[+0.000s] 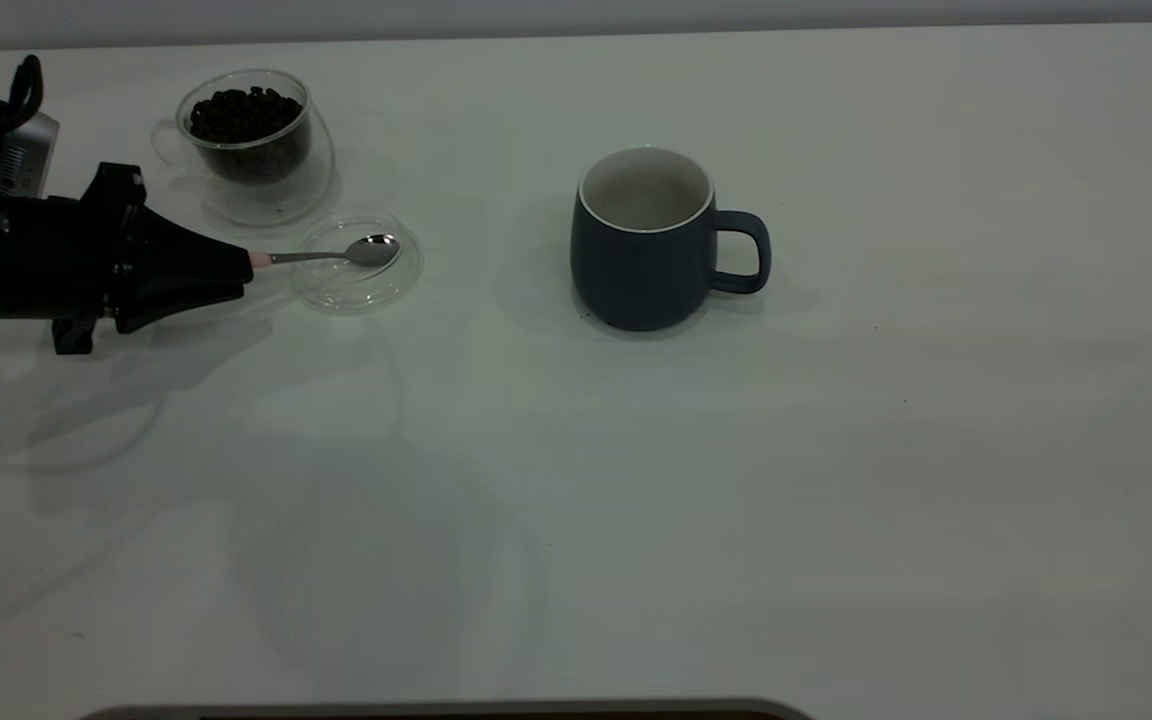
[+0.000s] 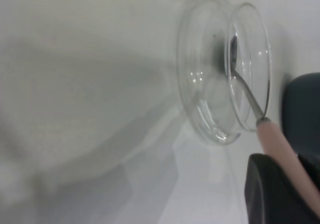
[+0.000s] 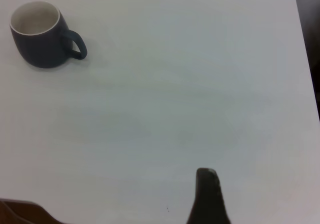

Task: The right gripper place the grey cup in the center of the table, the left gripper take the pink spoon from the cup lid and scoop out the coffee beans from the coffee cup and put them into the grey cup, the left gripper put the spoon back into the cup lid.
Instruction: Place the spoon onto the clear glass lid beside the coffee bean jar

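Nearest you, the table (image 1: 536,520) is lying bare across its front half. Moving back, your left gripper (image 1: 241,268) is reaching in low from the left edge, and its jaws are pinching the pale handle of the pink spoon (image 1: 336,254); in the left wrist view the handle is running straight into the dark finger (image 2: 272,194). The spoon's metal bowl is sitting inside the cup lid (image 1: 358,262), either resting on it or just above it; you cannot tell which.

At about the same depth, near the middle of the table, the grey cup (image 1: 644,240) is standing upright with its handle pointing right and its white inside looking empty. Farthest back, the coffee cup (image 1: 248,132) is holding the coffee beans (image 1: 244,112), just behind the lid.

Your right gripper (image 3: 210,196) is hanging well away from the mug, and you cannot tell how its jaws stand.

Watch the grip: you are holding only the handle's end, so the spoon may pivot or slip as you set it down and let go. Dragging the bowl could also slide the light lid into the glass cup close behind it.
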Available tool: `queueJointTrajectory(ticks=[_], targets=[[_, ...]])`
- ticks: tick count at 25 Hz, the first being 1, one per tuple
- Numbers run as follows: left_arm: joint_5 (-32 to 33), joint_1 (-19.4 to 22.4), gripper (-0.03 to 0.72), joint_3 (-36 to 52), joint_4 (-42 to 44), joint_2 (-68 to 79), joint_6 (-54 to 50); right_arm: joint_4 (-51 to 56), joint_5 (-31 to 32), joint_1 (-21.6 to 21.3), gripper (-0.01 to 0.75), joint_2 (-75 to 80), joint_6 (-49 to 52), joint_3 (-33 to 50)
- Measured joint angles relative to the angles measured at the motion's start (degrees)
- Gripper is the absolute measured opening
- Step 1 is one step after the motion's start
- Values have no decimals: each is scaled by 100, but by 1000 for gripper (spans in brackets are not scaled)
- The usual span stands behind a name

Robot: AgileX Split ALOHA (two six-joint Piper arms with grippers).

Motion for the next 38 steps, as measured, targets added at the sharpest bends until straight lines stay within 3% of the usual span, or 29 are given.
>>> queueJointTrajectory(ticks=[9, 17, 21, 31, 38], targets=[[-6, 0, 155, 0, 0, 0, 180, 0, 0, 0, 590, 0, 0, 0], [-26, 0, 389, -20, 0, 0, 312, 0, 0, 0, 590, 0, 0, 0], [-31, 0, 453, -90, 0, 0, 302, 0, 0, 0, 590, 0, 0, 0], [176, 0, 467, -115, 194, -63, 189, 0, 0, 0, 590, 0, 0, 0], [-567, 0, 467, -115, 1169, -1043, -627, 0, 0, 0, 590, 0, 0, 0]])
